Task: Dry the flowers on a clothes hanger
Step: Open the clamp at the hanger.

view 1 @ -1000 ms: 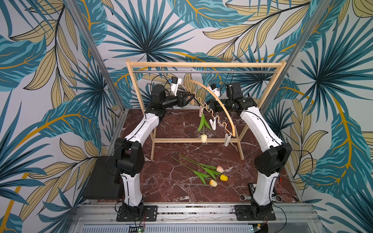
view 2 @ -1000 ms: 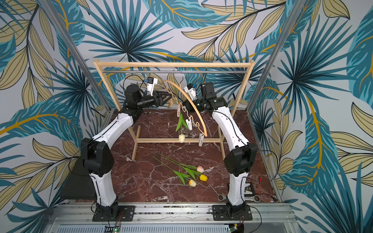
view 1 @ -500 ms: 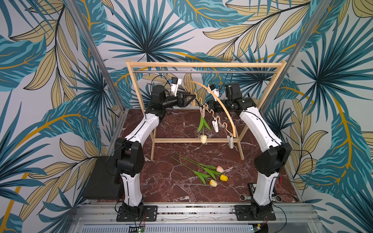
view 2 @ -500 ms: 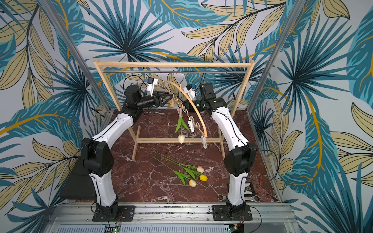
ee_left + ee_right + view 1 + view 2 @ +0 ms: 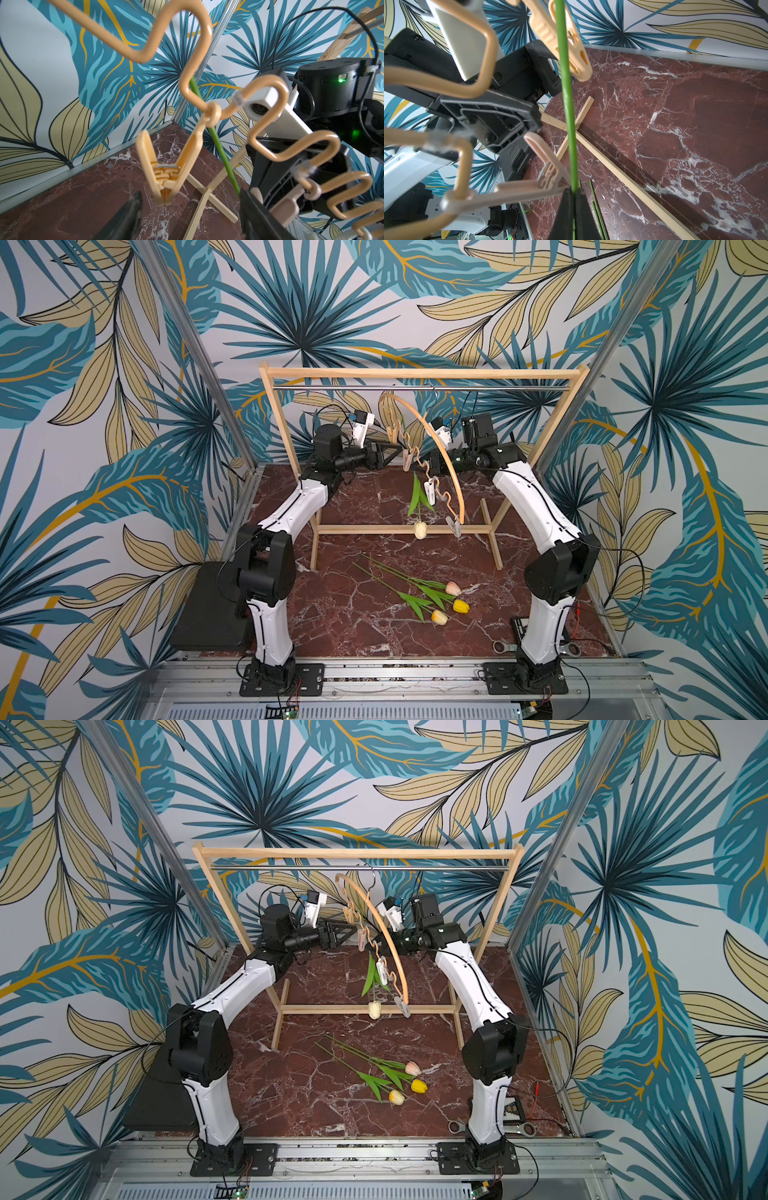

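Under the rail (image 5: 332,387) hangs your hanger (image 5: 451,472), cream tulip (image 5: 420,529) head-down.
Your right claw (image 5: 573,190) clamps its stem (image 5: 566,104); left claw (image 5: 190,193) apart around a peg (image 5: 166,166); three tulips (image 5: 432,593) lie on the worktop (image 5: 353,635).

Both top views look down from high; wrist views sit just behind left gripper (image 5: 189,207) and right gripper (image 5: 573,197), facing the shared clothes hanger (image 5: 208,31).

Leaf-print walls (image 5: 124,344), red marble flr (image 5: 353,639)
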### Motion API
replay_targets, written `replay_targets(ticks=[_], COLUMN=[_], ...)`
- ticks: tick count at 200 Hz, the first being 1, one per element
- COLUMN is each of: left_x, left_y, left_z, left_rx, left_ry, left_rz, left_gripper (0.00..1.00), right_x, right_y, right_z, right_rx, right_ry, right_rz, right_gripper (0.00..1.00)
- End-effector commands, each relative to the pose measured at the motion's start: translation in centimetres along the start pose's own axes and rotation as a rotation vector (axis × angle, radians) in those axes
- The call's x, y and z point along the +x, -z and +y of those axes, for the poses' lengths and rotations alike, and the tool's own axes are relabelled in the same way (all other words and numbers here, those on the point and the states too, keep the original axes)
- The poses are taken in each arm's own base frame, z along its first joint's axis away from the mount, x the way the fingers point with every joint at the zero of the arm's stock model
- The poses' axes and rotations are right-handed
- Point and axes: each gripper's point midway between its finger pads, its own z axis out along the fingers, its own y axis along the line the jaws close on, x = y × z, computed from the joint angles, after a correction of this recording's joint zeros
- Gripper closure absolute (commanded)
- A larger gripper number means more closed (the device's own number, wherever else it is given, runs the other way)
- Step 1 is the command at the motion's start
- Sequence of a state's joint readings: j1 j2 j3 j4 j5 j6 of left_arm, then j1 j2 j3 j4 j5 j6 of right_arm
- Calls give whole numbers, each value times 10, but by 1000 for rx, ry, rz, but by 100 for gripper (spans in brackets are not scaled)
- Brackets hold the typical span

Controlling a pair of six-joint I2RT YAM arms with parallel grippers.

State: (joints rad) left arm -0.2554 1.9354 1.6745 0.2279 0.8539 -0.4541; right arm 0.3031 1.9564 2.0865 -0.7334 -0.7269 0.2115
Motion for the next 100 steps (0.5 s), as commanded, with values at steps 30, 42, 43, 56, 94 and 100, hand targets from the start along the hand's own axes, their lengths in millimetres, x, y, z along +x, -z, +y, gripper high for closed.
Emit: replay_targets(ticks=[30,42,43,56,94,100], left_x=[-34,-37,-36,-37,-31,-31], left_y=[-5,-6,-6,-8,-16,-17], left_z=[-18,-16,-16,-16,-18,-18], left_rx=[-3,-10,-10,-6,12,14], left_ry=[-111,-117,-116,-118,-121,-121], left_rz=[-51,-58,-57,-55,-33,-33], left_gripper=[27,28,28,30,33,34], right_x=[1,2,2,3,5,5], right_y=[11,11,11,11,12,13], right_z=[23,23,23,24,29,31], right_rx=[-33,-33,-33,-33,-39,-40], right_ry=[46,44,44,46,53,55], right_rz=[-8,-5,-5,-1,5,4], right_gripper=[99,99,99,99,99,99])
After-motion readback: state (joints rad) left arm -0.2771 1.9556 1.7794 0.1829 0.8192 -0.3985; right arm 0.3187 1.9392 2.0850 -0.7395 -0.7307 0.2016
